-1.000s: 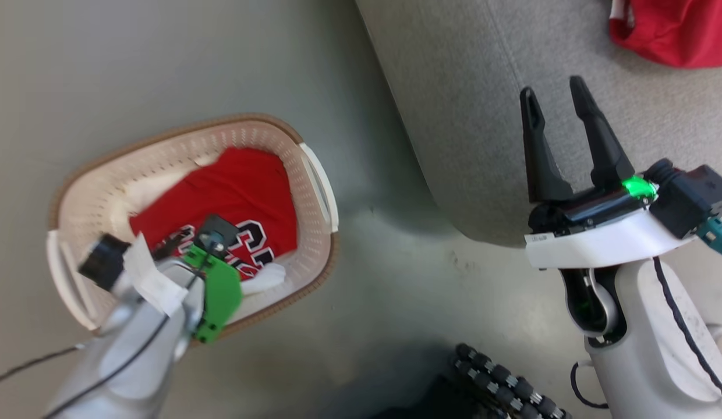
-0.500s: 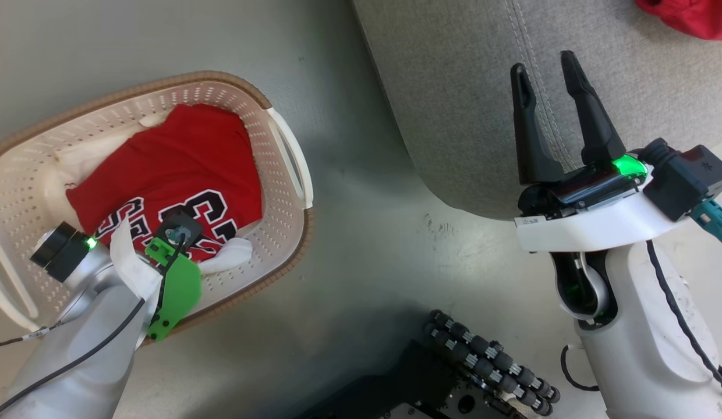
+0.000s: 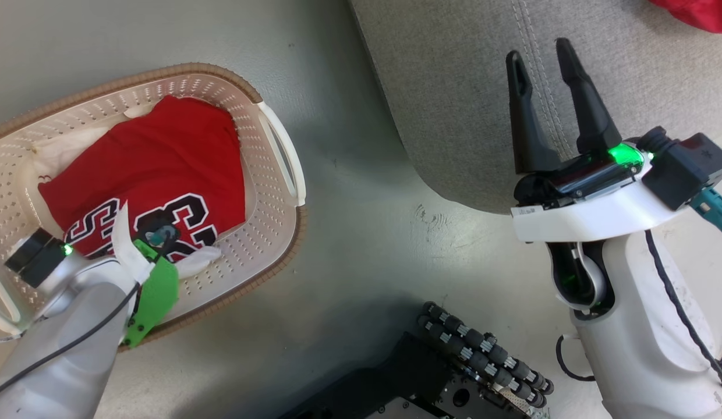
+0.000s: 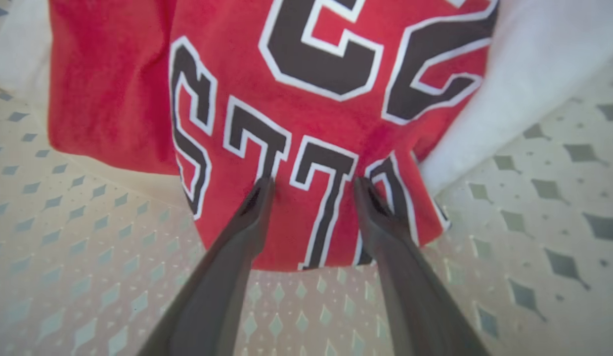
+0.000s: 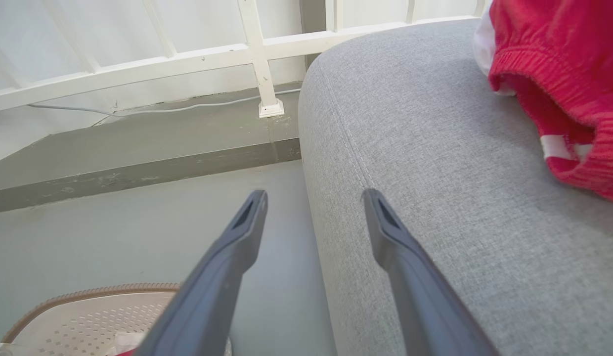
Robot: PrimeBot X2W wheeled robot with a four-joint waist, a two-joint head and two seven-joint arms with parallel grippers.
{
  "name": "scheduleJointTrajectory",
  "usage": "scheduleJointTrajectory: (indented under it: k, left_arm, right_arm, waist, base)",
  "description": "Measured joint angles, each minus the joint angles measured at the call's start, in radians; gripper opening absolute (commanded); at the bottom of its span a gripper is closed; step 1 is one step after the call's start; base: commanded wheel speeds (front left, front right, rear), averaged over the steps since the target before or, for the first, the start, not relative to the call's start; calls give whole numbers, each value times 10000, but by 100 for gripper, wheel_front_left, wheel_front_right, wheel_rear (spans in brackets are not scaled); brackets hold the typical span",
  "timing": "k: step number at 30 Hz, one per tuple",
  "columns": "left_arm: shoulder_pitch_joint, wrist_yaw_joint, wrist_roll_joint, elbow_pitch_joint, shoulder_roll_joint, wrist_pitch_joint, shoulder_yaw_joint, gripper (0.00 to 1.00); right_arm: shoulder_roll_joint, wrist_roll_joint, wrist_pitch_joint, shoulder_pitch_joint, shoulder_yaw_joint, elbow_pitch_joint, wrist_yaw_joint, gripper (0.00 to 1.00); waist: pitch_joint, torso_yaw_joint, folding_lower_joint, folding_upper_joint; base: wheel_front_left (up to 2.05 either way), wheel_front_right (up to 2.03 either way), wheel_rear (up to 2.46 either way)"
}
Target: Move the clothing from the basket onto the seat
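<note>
A red jersey (image 3: 157, 157) with black-and-white lettering lies in the cream perforated basket (image 3: 244, 244) on the floor at the left. My left arm (image 3: 75, 326) reaches down into the basket. In the left wrist view my left gripper (image 4: 314, 185) is open, both fingertips touching the lettered jersey (image 4: 306, 123) above the basket floor (image 4: 89, 222). My right gripper (image 3: 538, 52) is open and holds nothing, hovering over the near edge of the grey seat (image 3: 454, 105). A second red garment (image 5: 558, 74) lies on the seat (image 5: 435, 198), right of my right gripper (image 5: 314, 195).
Grey floor (image 3: 361, 233) separates the basket from the seat. My base with black rollers (image 3: 483, 361) sits at the bottom middle. A white railing (image 5: 257, 49) and a cable (image 5: 188, 106) run behind the seat. The basket's brown rim (image 5: 89, 289) shows below the right fingers.
The head camera has shifted, sliding the whole picture left and up. My left wrist has sunk lower onto the jersey in the basket. The right gripper stays open over the seat edge.
</note>
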Motion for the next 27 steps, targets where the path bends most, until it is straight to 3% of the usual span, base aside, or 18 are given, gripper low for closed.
scheduleJointTrajectory:
  k: [1,2,15,27]
  left_arm:
    - [-27,0,-4,25,-8,-4,-2,5]
    - [-69,0,-8,75,-10,8,15,0]
    - [-449,-2,-77,577,-387,-82,-69,0]
    - [-531,13,-713,593,-1662,-1300,255,0]
  right_arm:
    - [2,6,0,-15,-12,-15,0,100]
    - [6,10,0,-20,-21,-25,0,100]
    - [31,6,-2,-185,-244,-46,0,100]
    - [6,-454,-2,-186,-569,148,90,100]
  waist:
    - [8,0,0,0]
    - [14,0,0,0]
    - [-54,100,0,0]
    - [-748,646,0,0]
  base:
    - [0,0,0]
    - [0,0,0]
    - [0,0,0]
    - [0,0,0]
